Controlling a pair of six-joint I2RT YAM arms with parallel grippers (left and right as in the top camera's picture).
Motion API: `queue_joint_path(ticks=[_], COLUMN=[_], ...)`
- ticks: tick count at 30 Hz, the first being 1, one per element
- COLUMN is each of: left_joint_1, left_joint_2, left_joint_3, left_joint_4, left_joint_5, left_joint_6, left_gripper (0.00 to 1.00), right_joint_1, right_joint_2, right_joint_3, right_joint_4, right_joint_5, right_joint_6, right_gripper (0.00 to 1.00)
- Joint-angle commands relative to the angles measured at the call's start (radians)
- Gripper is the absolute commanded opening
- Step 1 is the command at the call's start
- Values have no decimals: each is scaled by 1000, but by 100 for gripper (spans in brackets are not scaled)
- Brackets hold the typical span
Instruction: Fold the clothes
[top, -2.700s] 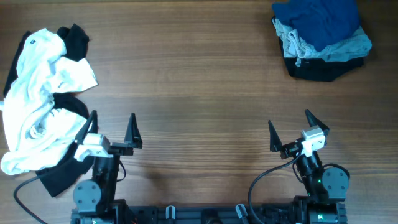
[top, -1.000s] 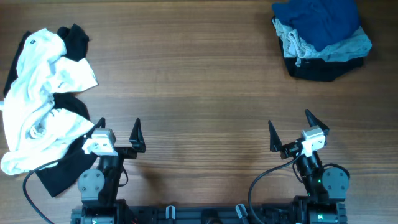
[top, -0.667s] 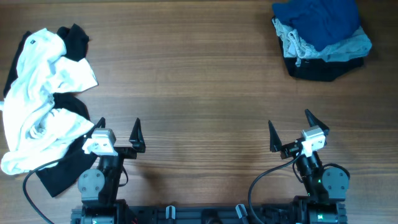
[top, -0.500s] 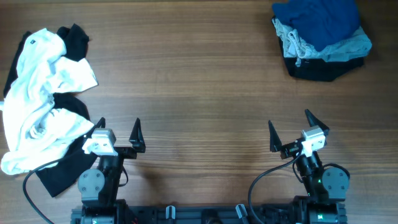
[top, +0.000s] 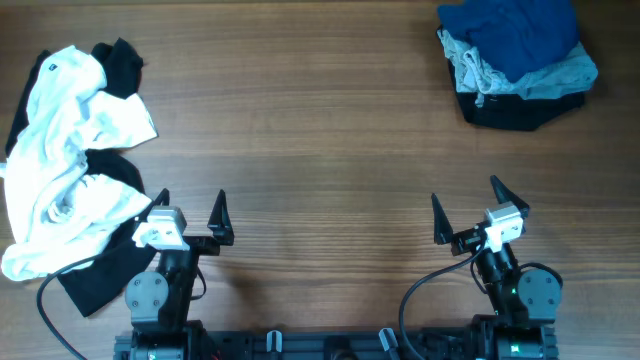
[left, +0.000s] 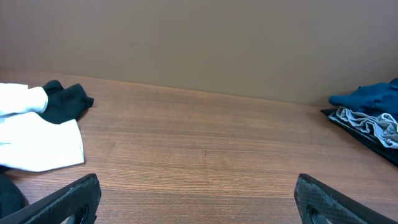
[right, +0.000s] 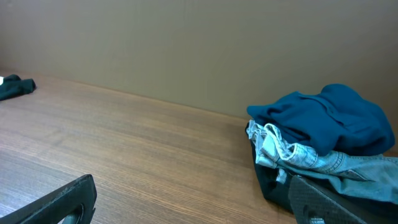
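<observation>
The clothes, a deep teal-blue shirt (top: 515, 35), lie bunched on top of a pile at the far right corner; the shirt (right: 329, 118) also shows in the right wrist view and at the right edge of the left wrist view (left: 373, 96). My left gripper (top: 190, 200) stands open near the front left, with only bare wood between its fingers (left: 68, 202). My right gripper (top: 466, 195) is open at the front right, well short of the pile, holding nothing (right: 193, 199).
Pale denim jeans (top: 540, 78) and a black garment (top: 510, 110) lie under the shirt. A heap of white cloth (top: 60, 160) over black cloth (top: 95, 280) sits at the left edge, close beside my left arm. Wooden table (top: 320, 130) between the piles.
Early on the left gripper shifted slightly right and toward the front edge. Over the last second nothing has moved.
</observation>
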Motion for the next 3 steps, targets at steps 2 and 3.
queue_joint_path(ticks=[2, 3], left_joint_1=[-5, -5], left_joint_2=[-8, -8], left_joint_3=[-4, -4], left_joint_4=[-7, -7], left_joint_5=[-6, -6], left_joint_6=[-2, -2], left_gripper=[100, 100], right_joint_1=[6, 6], right_joint_2=[-8, -8], right_joint_3=[-3, -3], right_joint_4=[5, 5], right_joint_5=[6, 6], right_joint_6=[11, 11], right_gripper=[100, 100])
